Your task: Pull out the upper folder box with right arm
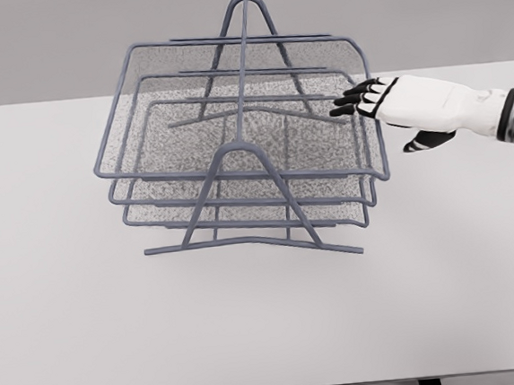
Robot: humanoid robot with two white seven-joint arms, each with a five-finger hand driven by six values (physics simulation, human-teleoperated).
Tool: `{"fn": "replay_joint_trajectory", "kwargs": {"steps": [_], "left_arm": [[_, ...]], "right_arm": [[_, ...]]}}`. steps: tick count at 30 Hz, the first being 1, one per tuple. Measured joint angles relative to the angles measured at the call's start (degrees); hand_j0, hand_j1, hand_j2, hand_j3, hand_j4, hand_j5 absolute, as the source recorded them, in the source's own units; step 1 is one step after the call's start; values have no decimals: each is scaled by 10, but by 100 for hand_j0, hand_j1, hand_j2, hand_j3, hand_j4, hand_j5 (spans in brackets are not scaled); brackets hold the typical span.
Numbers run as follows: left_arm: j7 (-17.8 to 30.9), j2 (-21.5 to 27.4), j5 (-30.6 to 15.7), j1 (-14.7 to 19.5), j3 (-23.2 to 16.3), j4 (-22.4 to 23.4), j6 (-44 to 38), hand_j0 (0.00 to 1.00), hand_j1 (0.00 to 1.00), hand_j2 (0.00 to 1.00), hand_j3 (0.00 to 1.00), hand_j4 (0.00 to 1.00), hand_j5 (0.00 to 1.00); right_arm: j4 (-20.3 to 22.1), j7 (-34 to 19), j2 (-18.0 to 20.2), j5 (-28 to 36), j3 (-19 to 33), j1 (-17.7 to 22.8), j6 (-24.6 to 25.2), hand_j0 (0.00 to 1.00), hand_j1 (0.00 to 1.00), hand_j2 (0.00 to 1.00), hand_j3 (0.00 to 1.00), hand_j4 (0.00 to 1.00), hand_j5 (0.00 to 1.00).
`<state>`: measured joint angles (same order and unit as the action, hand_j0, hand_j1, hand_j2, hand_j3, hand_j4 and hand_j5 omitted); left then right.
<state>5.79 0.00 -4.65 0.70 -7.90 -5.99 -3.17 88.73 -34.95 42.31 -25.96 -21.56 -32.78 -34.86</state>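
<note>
Toward the table's far edge, around its middle, stands the wire rack — three mesh trays stacked in a grey frame. The upper tray sits fully seated above the other two. My right hand enters from the right edge, fingers extended and slightly apart, gripping nothing — fingertips just beside the upper tray's right rim; contact cannot be confirmed.

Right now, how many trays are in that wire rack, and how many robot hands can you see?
Mesh trays in the wire rack: 3, counting the upper tray
Robot hands: 1, the right hand, fingers spread by the upper tray's right side
Tables: 1, the white table
Total: 5
</note>
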Motion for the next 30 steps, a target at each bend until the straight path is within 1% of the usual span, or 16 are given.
{"fn": "replay_joint_trajectory", "kwargs": {"steps": [8, 11, 19, 25, 30], "left_arm": [[0, 0, 0, -1, 0, 0, 0, 100, 100, 100, 100, 100, 100], [0, 0, 0, 0, 0, 0, 0, 100, 100, 100, 100, 100, 100], [0, 0, 0, 0, 0, 0, 0, 100, 100, 100, 100, 100, 100], [0, 0, 0, 0, 0, 0, 0, 100, 100, 100, 100, 100, 100], [0, 0, 0, 0, 0, 0, 0, 100, 100, 100, 100, 100, 100]], "right_arm": [[4, -1, 16, -9, 14, 2, -3, 100, 100, 100, 100, 100, 100], [7, 0, 25, -9, 21, 15, -3, 100, 100, 100, 100, 100, 100], [17, -1, 45, -8, 45, 21, -3, 100, 100, 100, 100, 100, 100], [18, -1, 41, -5, 49, 11, -3, 100, 100, 100, 100, 100, 100], [15, -1, 22, -4, 45, 13, -3, 100, 100, 100, 100, 100, 100]]}}
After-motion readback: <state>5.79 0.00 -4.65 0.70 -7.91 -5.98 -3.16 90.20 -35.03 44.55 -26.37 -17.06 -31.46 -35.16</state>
